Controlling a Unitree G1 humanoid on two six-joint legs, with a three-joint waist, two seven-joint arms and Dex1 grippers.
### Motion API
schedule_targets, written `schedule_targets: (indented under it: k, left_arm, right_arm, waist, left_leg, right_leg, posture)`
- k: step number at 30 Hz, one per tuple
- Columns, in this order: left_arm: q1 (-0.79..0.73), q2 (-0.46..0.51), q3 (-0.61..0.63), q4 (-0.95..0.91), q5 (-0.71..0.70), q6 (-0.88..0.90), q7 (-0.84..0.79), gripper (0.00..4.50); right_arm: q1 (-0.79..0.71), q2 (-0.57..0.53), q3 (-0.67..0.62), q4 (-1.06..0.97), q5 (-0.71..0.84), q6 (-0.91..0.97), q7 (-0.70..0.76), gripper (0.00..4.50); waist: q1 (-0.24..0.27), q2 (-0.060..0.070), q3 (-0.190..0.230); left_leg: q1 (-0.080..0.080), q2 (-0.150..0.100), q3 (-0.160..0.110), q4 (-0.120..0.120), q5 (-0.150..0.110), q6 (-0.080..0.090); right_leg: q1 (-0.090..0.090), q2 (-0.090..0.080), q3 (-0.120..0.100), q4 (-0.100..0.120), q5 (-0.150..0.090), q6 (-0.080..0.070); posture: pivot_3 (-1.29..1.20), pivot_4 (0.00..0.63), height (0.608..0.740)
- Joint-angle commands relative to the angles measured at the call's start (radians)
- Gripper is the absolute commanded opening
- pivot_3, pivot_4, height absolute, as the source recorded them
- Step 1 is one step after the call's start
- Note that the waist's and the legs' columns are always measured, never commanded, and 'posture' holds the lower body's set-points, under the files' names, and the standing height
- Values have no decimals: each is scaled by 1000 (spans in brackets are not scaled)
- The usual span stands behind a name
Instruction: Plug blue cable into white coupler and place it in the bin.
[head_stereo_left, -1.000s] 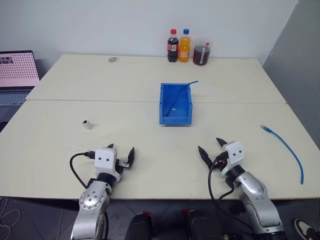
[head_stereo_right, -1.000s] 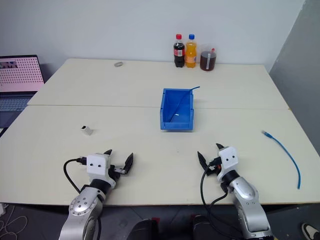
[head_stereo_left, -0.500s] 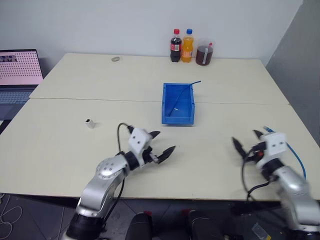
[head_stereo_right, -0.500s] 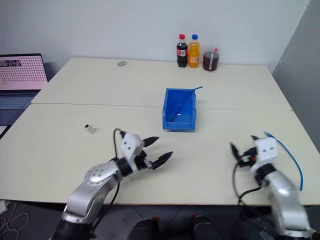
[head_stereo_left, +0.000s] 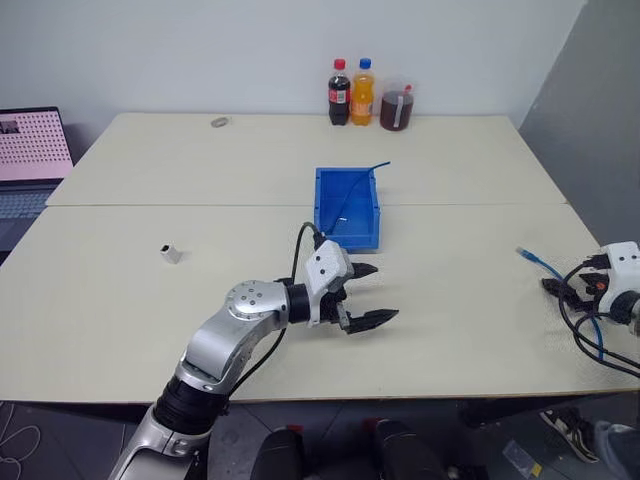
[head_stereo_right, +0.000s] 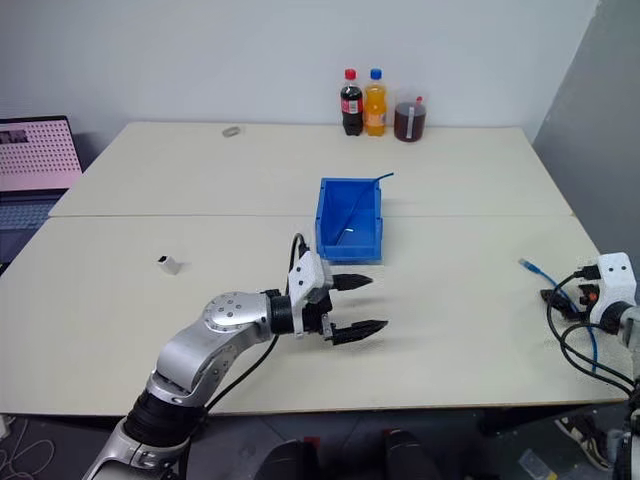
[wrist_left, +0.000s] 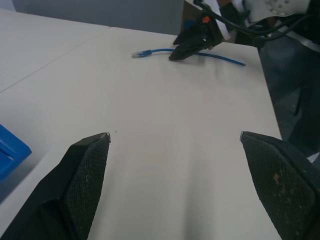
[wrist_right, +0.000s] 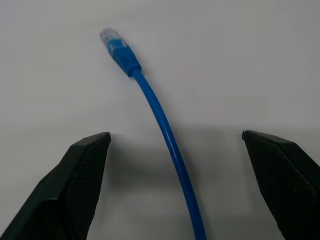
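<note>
cream table (head_stereo_left: 200, 190), white wall (head_stereo_left: 200, 50)

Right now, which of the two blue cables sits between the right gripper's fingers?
The light blue cable lying flat on the table near the right edge, under the open right gripper. The darker one leans inside the blue bin.

Bright, even light with soft shadows; the wrist views are slightly blurred.

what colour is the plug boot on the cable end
Blue boot, clear tip; right wrist view shows it best.
</note>
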Motion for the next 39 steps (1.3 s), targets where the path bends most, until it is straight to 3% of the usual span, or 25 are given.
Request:
schedule_targets:
  k: [1, 9, 17, 20, 25, 29, 33, 39]
  left_arm:
    - [-16, 28, 14, -34, -46, 18, -55, 4500]
    - [-11, 76, 22, -36, -74, 30, -103, 4500]
    - [11, 132, 35, -31, -104, 46, -158, 4500]
    - [49, 184, 47, -49, -129, 56, -193, 4500]
    - [212, 314, 124, -84, -162, 66, -238, 4500]
    - [319, 377, 222, -14, -135, 14, -226, 4500]
    - [306, 375, 298, 77, -125, -25, -196, 4500]
    - [301, 388, 349, 162, -92, -87, -197, 4500]
  right_arm:
    - [-83, -39, 23, 134, -28, -78, 90, 3961]
    - [-161, -51, 69, 274, -75, -154, 178, 1915]
    - [-119, -49, 104, 186, -88, -257, 313, 72]
    - [-69, -41, 132, 14, -69, -253, 378, 18]
    - [74, -31, 199, -464, -16, -147, 457, 18]
    - [87, 22, 345, -744, -54, -101, 458, 18]
    - [-25, 141, 510, -772, -139, -127, 444, 18]
    - [-237, 395, 706, -564, -267, -221, 406, 18]
  waist:
    - [-2, 0, 0]
    - [-3, 0, 0]
    - [-3, 0, 0]
    - [-5, 1, 0]
    - [-8, 2, 1]
    - [-5, 3, 1]
    - [1, 2, 2]
    - [2, 0, 3]
  left_leg:
    - [0, 0, 0, 0, 0, 0]
    - [0, 0, 0, 0, 0, 0]
    - [0, 0, 0, 0, 0, 0]
    - [0, 0, 0, -1, 0, 0]
    - [0, 1, -1, -1, 0, 0]
    - [-1, 2, -2, -2, 0, 0]
    - [-1, 1, -2, -1, 0, 0]
    - [-2, 1, -1, -1, 0, 0]
  right_leg:
    - [0, 0, 0, -1, 0, 0]
    - [3, -2, -1, -6, 1, 2]
    - [4, -2, -1, -9, 2, 3]
    - [4, -2, -1, -9, 2, 3]
    - [3, -2, -1, -8, 2, 3]
    - [2, -3, -3, -8, 1, 2]
    - [1, -4, -4, -8, 1, 1]
    - [0, -4, -5, -7, 2, 2]
  posture:
    - [0, 150, 740]
    - [0, 150, 740]
    - [0, 150, 740]
    - [0, 150, 740]
    - [0, 150, 740]
    - [0, 150, 740]
    - [0, 150, 740]
    - [0, 150, 740]
